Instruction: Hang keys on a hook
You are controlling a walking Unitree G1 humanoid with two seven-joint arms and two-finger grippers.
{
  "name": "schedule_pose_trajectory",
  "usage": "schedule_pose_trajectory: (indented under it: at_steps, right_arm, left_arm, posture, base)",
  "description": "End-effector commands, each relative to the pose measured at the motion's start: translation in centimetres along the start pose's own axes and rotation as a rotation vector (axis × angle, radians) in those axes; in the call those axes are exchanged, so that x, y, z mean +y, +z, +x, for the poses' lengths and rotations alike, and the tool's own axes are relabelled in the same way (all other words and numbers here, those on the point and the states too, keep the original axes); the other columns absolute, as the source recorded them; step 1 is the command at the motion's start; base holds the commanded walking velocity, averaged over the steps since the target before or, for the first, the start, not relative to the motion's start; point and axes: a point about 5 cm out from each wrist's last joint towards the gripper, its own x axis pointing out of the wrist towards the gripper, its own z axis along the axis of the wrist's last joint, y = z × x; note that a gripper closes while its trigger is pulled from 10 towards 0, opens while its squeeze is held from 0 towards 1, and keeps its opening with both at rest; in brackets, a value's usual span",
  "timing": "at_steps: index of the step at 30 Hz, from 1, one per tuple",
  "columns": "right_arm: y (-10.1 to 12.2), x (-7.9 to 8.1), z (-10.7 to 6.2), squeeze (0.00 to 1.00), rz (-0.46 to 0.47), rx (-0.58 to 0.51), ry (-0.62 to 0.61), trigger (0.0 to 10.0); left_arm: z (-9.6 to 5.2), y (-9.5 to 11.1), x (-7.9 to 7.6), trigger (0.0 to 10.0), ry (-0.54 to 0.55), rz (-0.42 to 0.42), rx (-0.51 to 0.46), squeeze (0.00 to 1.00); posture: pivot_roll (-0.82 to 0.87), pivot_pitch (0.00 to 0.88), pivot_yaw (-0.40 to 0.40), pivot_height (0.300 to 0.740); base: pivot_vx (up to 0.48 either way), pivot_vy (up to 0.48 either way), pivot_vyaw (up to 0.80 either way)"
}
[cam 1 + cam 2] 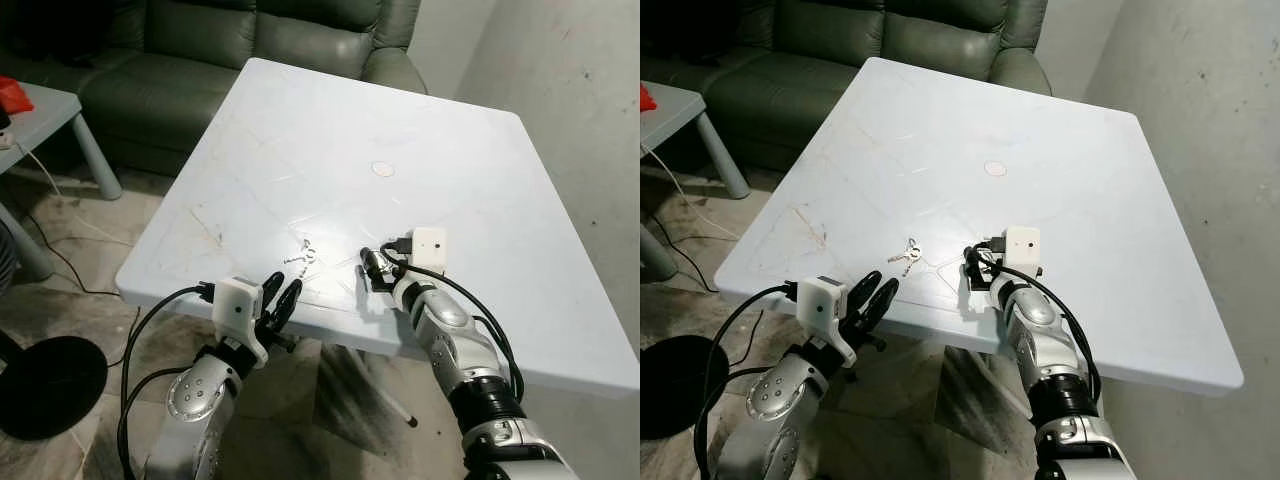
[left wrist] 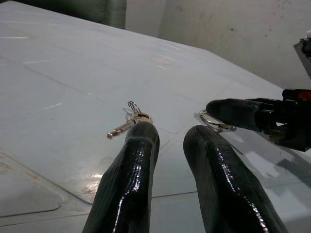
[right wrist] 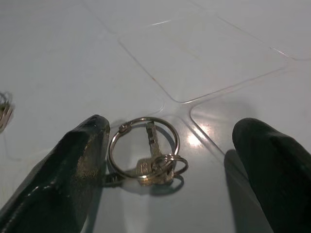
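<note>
On the white desk (image 1: 300, 130), the ringed keys (image 3: 148, 155) lie flat between the right claw's (image 3: 175, 160) spread fingers, not yet pinched. At its nine o'clock lies a second bunch (image 1: 908, 254), near the left claw (image 1: 279, 299), slightly parted. Grasping and hanging remain.

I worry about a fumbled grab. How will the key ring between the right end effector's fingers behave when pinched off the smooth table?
The key ring lies flat on the glossy table, so it will probably slide rather than lift cleanly. Its key and smaller rings hang loosely from the large ring, so they will likely dangle and swing. The right end effector stands open around it.
</note>
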Motion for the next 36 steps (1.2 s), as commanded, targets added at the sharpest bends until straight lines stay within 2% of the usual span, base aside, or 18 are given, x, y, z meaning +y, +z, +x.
schedule_pose_trajectory:
  at_steps: [1, 8, 10, 12, 13, 14, 16, 18, 19, 25, 26, 29, 30, 31, 32, 33, 34, 36]
  right_arm:
    - [-0.4, -0.6, -0.5, 0.00, -0.015, -0.030, 0.058, 10.0]
    - [-0.7, -1.3, -1.0, 0.00, 0.013, -0.037, 0.169, 10.0]
    - [-0.6, -1.3, -1.1, 0.00, 0.006, -0.047, 0.189, 9.6]
    - [-0.7, -1.5, -1.0, 0.00, -0.004, -0.034, 0.166, 10.0]
    - [-0.7, -1.4, -1.0, 0.00, 0.006, -0.037, 0.172, 9.2]
    - [-0.7, -1.4, -1.0, 0.00, 0.006, -0.037, 0.172, 9.2]
    - [-0.8, -1.4, -1.0, 0.00, 0.001, -0.036, 0.174, 7.8]
    - [-0.8, -1.4, -1.0, 0.00, -0.007, -0.043, 0.181, 7.3]
    - [-0.8, -1.4, -1.0, 0.00, -0.010, -0.038, 0.177, 9.1]
    - [-0.9, -1.5, -0.7, 0.00, -0.022, -0.020, 0.125, 8.1]
    - [-0.9, -1.5, -0.6, 0.00, -0.027, -0.013, 0.111, 7.2]
    - [-1.1, -1.5, -0.5, 0.00, -0.040, 0.010, 0.080, 7.7]
    - [-1.1, -1.5, -0.5, 0.00, -0.041, 0.011, 0.071, 5.4]
    - [-1.1, -1.5, -0.4, 0.00, -0.033, 0.012, 0.063, 4.7]
    - [-1.1, -1.5, -0.4, 0.00, -0.031, 0.013, 0.061, 4.7]
    - [-1.1, -1.5, -0.4, 0.00, -0.027, 0.007, 0.063, 2.9]
    - [-1.0, -1.5, -0.5, 0.00, -0.029, -0.001, 0.064, 0.1]
    - [-1.0, -1.6, -0.5, 0.00, -0.028, -0.001, 0.058, 0.0]
  left_arm:
    - [0.0, 0.2, -0.5, 10.0, -0.010, 0.010, -0.001, 0.00]
    - [0.1, 0.2, -0.5, 10.0, -0.012, 0.011, 0.002, 0.00]
    - [0.2, 0.2, -0.5, 10.0, -0.014, 0.012, 0.002, 0.00]
    - [0.2, 0.2, -0.5, 10.0, -0.015, 0.012, 0.002, 0.00]
    - [0.2, 0.2, -0.5, 10.0, -0.016, 0.013, 0.001, 0.00]
    - [0.2, 0.2, -0.5, 10.0, -0.016, 0.013, 0.001, 0.00]
    - [0.2, 0.3, -0.5, 10.0, -0.015, 0.013, 0.002, 0.00]
    - [0.2, 0.3, -0.5, 10.0, -0.014, 0.013, 0.002, 0.00]
    - [0.2, 0.2, -0.5, 10.0, -0.013, 0.014, 0.003, 0.00]
    - [0.1, 0.2, -0.5, 10.0, -0.010, 0.016, 0.004, 0.00]
    - [0.1, 0.2, -0.5, 10.0, -0.010, 0.016, 0.005, 0.00]
    - [0.1, 0.2, -0.5, 10.0, -0.011, 0.015, 0.005, 0.00]
    - [0.1, 0.2, -0.5, 10.0, -0.011, 0.015, 0.005, 0.00]
    - [0.1, 0.2, -0.6, 10.0, -0.011, 0.016, 0.005, 0.00]
    - [0.1, 0.2, -0.6, 10.0, -0.011, 0.016, 0.005, 0.00]
    - [0.1, 0.3, -0.6, 10.0, -0.011, 0.016, 0.005, 0.00]
    - [0.1, 0.3, -0.6, 10.0, -0.011, 0.016, 0.004, 0.00]
    - [0.2, 0.3, -0.6, 10.0, -0.011, 0.017, 0.004, 0.00]
  posture:
    - [0.08, 0.127, -0.142, 0.740]
    - [0.07, 0.130, -0.137, 0.740]
    - [0.07, 0.132, -0.135, 0.740]
    - [0.07, 0.132, -0.136, 0.740]
    - [0.07, 0.132, -0.136, 0.740]
    - [0.07, 0.132, -0.136, 0.740]
    - [0.07, 0.134, -0.136, 0.740]
    - [0.07, 0.134, -0.136, 0.740]
    - [0.07, 0.135, -0.136, 0.740]
    - [0.07, 0.136, -0.136, 0.740]
    - [0.07, 0.136, -0.136, 0.740]
    - [0.07, 0.138, -0.134, 0.740]
    - [0.07, 0.140, -0.136, 0.740]
    - [0.07, 0.139, -0.136, 0.740]
    - [0.07, 0.139, -0.136, 0.740]
    - [0.07, 0.139, -0.135, 0.740]
    - [0.07, 0.140, -0.136, 0.740]
    - [0.07, 0.139, -0.135, 0.740]
  base:
    - [0.000, 0.000, 0.00]
    - [0.000, 0.000, 0.00]
    - [0.000, 0.000, 0.00]
    - [0.000, 0.000, 0.00]
    - [0.000, 0.000, 0.00]
    - [0.000, 0.000, 0.00]
    - [0.000, 0.000, 0.00]
    - [0.000, 0.000, 0.00]
    - [0.000, 0.000, 0.00]
    - [0.000, 0.000, 0.00]
    - [0.000, 0.000, 0.00]
    - [0.000, 0.000, 0.00]
    - [0.000, 0.000, 0.00]
    - [0.000, 0.000, 0.00]
    - [0.000, 0.000, 0.00]
    - [0.000, 0.000, 0.00]
    - [0.000, 0.000, 0.00]
    - [0.000, 0.000, 0.00]
